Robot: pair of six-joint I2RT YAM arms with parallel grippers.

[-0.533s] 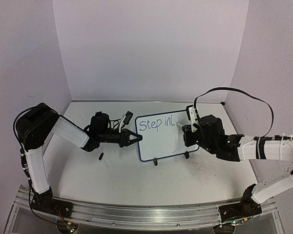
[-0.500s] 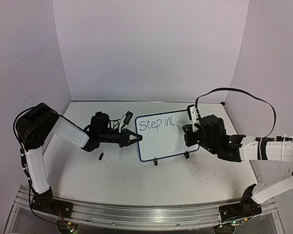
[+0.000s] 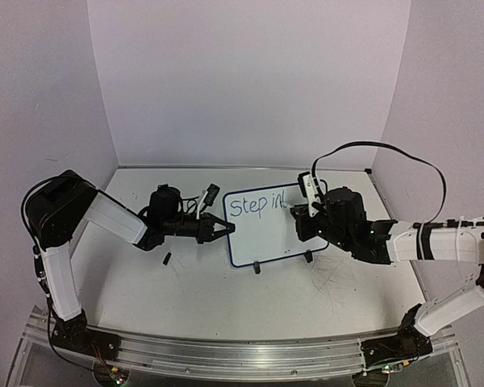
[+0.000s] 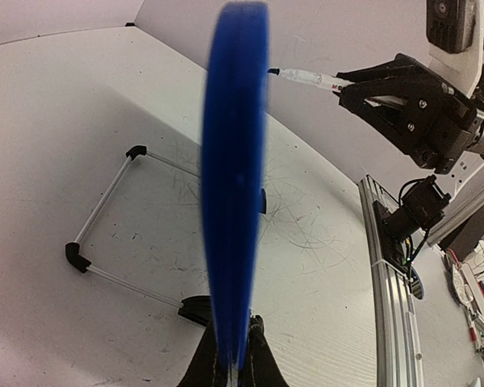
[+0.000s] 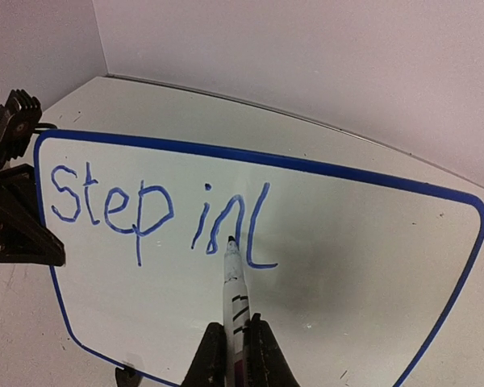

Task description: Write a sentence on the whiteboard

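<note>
The whiteboard (image 3: 266, 230) stands tilted at the table's middle, with a thin blue frame (image 5: 258, 155) and black feet. The sentence (image 5: 153, 211) on it reads "Step in" plus an uncrossed "t" stroke, in blue marker. My left gripper (image 3: 226, 228) is shut on the whiteboard's left edge, seen edge-on as a blue band (image 4: 235, 193) in the left wrist view. My right gripper (image 5: 235, 355) is shut on a white marker (image 5: 234, 286); its tip hovers just off the board at the "n". The right gripper also shows in the top view (image 3: 300, 211).
A small black cap (image 3: 167, 259) lies on the table left of the board. The wire stand (image 4: 117, 226) with black corner pieces lies behind the board. An aluminium rail (image 3: 226, 351) runs along the near edge. White walls enclose the table on three sides.
</note>
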